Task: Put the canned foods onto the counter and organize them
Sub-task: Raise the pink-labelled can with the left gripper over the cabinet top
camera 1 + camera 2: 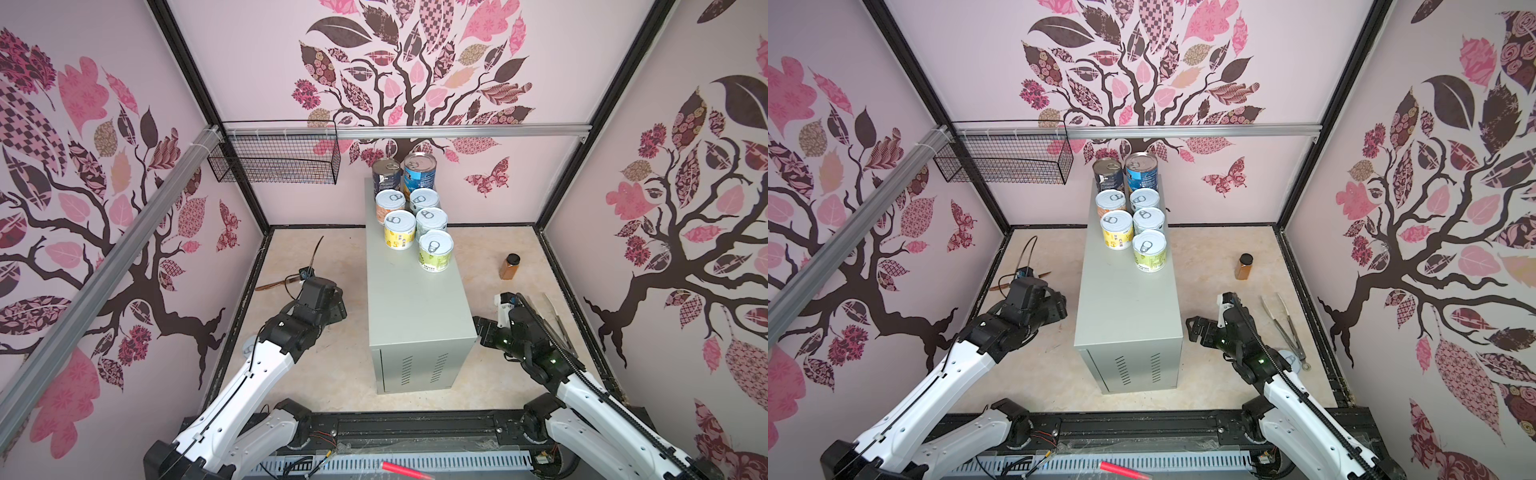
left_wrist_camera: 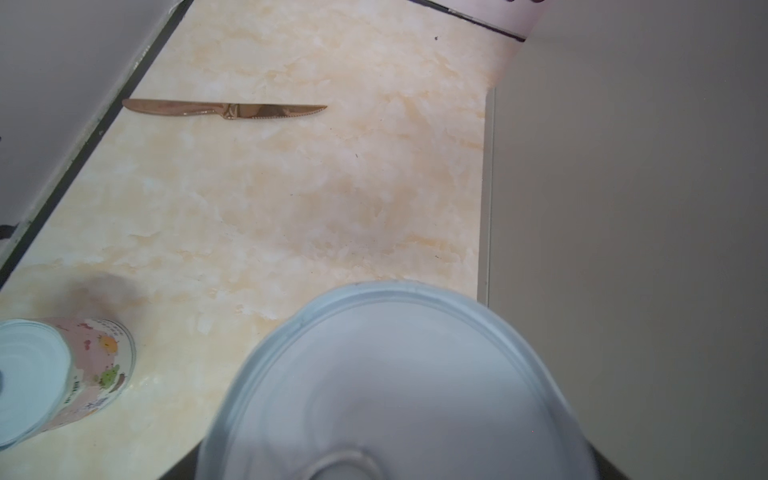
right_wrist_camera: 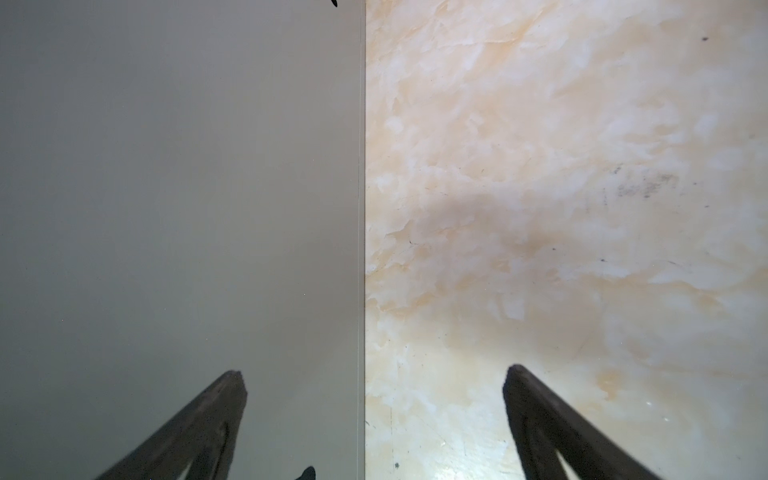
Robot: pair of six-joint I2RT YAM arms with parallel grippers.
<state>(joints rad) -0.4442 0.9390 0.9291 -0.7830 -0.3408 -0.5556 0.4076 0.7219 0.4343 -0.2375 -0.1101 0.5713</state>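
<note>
Cans (image 1: 431,219) atop counter (image 1: 415,307), far end

A blurred round white tin lid (image 2: 395,386) looms in the left wrist view, cut by the frame edge and between the fingers of the left tool (image 1: 334,309); they grip it. A short pink-labelled tin (image 2: 91,365) is cropped too.

Seven cans (image 1: 400,228) (two taller) stand on the counter (image 1: 415,299).

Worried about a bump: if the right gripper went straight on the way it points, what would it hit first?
Probably the floor where it meets the counter; the open right gripper straddles that seam, though depth is unclear.
</note>
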